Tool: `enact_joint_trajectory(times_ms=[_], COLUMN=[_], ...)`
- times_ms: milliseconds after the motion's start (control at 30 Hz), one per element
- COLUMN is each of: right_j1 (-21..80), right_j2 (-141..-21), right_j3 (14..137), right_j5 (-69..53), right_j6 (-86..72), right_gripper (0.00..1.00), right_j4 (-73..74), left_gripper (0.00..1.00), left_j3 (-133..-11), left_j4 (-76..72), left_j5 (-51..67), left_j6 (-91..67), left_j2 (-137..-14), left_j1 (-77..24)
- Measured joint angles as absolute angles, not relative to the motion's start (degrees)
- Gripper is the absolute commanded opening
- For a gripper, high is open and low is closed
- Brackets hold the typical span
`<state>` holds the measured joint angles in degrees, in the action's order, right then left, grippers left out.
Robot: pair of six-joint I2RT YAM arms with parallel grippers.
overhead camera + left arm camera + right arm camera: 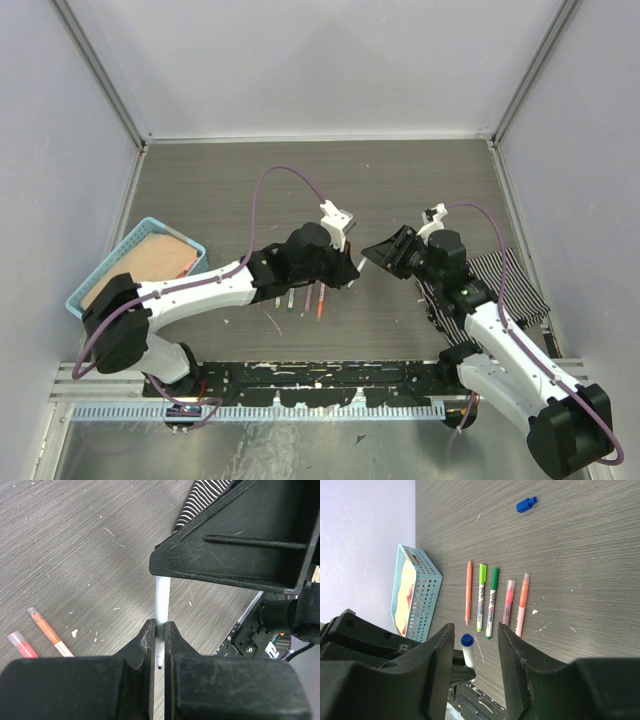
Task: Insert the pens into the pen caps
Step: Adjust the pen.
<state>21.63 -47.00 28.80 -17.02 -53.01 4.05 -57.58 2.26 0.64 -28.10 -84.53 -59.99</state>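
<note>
Left gripper [160, 629]: being clamped on white pen [162, 596] beside pen row [492, 602], likely for handover.
Right gripper [476, 630]: being closed astride its blue end.
Blue cap [526, 504]: being left beyond pen row.

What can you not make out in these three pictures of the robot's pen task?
- Left wrist view: the upper end of the held white pen, behind a finger of the right gripper.
- Top view: the loose pens, mostly under the left arm, their colours too small.
- Right wrist view: the held pen's barrel below its blue end, behind the left gripper.
</note>
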Motion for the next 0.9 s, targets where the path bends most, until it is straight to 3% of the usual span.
enact_joint_trajectory(times_ms=[267, 567, 633, 900], right_j1=[21.63, 21.63, 21.63, 21.63], right_j2=[-47.66, -47.77, -47.77, -47.37], right_j3=[28.27, 26.98, 26.98, 27.46], right_j5=[-19.07, -21.02, -21.12, -20.82], right_j6=[-53.78, -54.15, -53.91, -52.60], right_gripper=[0.39, 0.02, 0.01, 0.01], right_j4=[2.94, 0.91, 0.91, 2.28], left_gripper=[0.00, 0.00, 0.01, 0.30], left_j3=[-57.58, -57.65, -57.65, -57.65], left_j4=[1.91, 2.07, 2.04, 2.02], left_j5=[0.62, 0.32, 0.08, -0.10], left_j6=[-27.51, -27.20, -27.18, -27.07], left_j2=[-84.53, -84.82, -84.82, -84.79], left_j1=[-60.16, -60.62, -60.64, -60.88])
